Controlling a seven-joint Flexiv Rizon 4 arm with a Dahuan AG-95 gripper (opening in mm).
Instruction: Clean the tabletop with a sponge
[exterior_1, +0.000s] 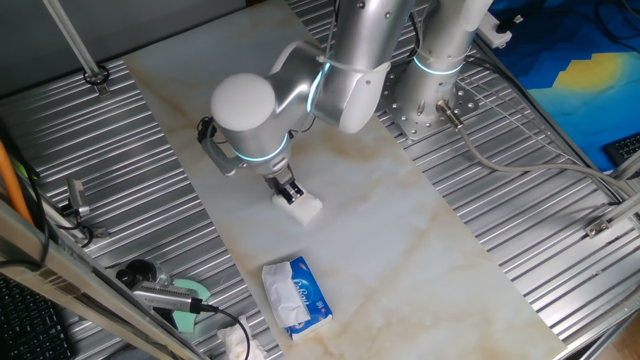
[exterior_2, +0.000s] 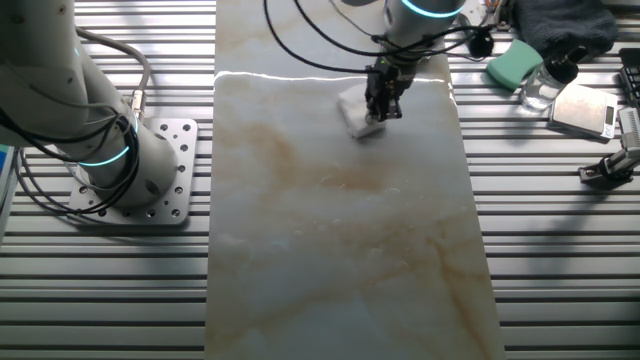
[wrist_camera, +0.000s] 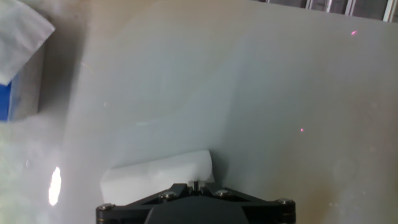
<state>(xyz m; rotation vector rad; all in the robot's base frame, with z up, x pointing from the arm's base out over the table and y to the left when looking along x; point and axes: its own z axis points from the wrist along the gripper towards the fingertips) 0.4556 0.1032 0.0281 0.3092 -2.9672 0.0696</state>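
Note:
The tabletop (exterior_1: 400, 220) is a long white marble-look slab with tan veins; it also shows in the other fixed view (exterior_2: 340, 230) and the hand view (wrist_camera: 249, 81). The sponge (exterior_1: 305, 208) is a small white block pressed on the slab, also in the other fixed view (exterior_2: 353, 112) and the hand view (wrist_camera: 155, 177). My gripper (exterior_1: 291, 193) stands upright over it, shut on the sponge; it shows in the other fixed view (exterior_2: 383, 105) too. In the hand view only the black gripper body shows, and the fingertips are hidden.
A blue-and-white tissue pack (exterior_1: 296, 295) lies on the slab near its front end, also in the hand view (wrist_camera: 18, 62). Ribbed grey metal surfaces (exterior_1: 540, 200) flank the slab. A green item (exterior_2: 515, 62), a bottle and tools lie off the slab.

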